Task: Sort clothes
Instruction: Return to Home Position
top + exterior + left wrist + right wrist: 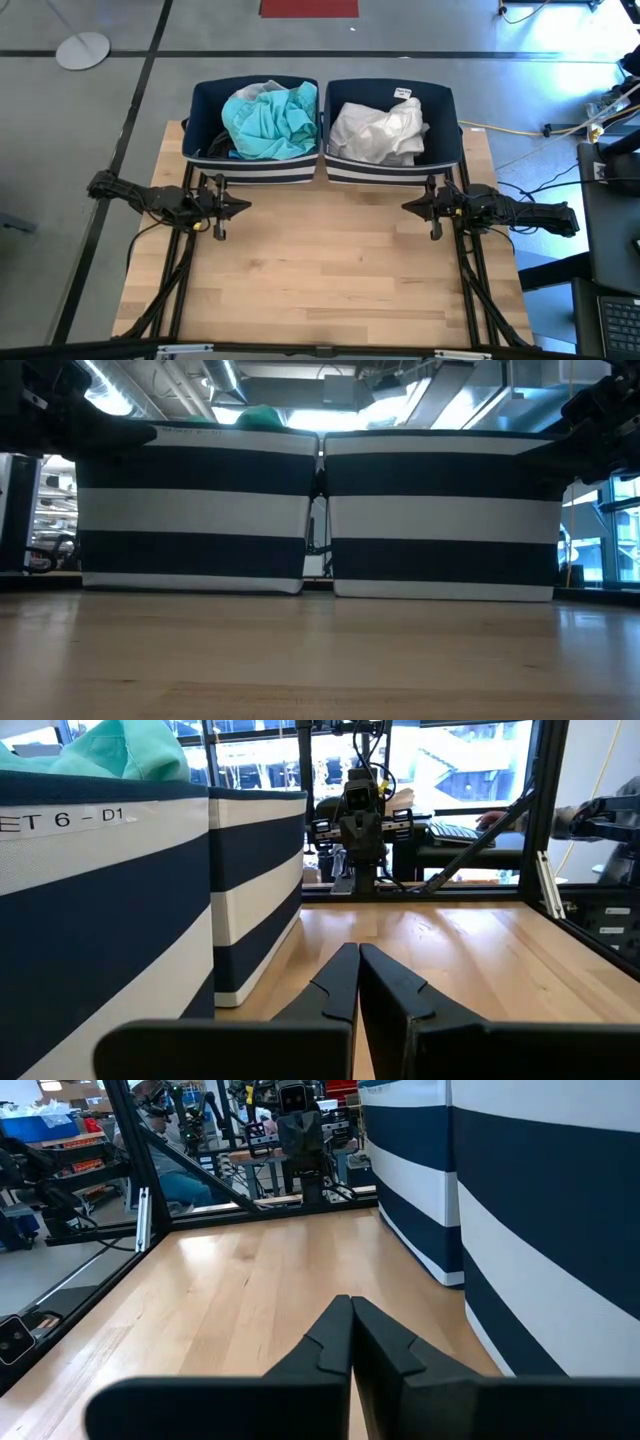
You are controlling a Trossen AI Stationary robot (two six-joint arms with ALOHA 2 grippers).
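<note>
High view looks straight down on the striped bins [255, 172]; low view faces them level, close; wrist views run along their fronts, opposed.

Bright, even overhead light fills the high view. The desk [320, 280] carries only faint, soft shadows at 9 and 3 o'clock, and the floor [560, 50] glares at 1 o'clock. In the low view, ceiling lights [345, 388] burn at 12 o'clock, leaving the striped bins [190, 510] backlit. In the left wrist view, the windows [460, 755] wash out at 12 o'clock.
</note>
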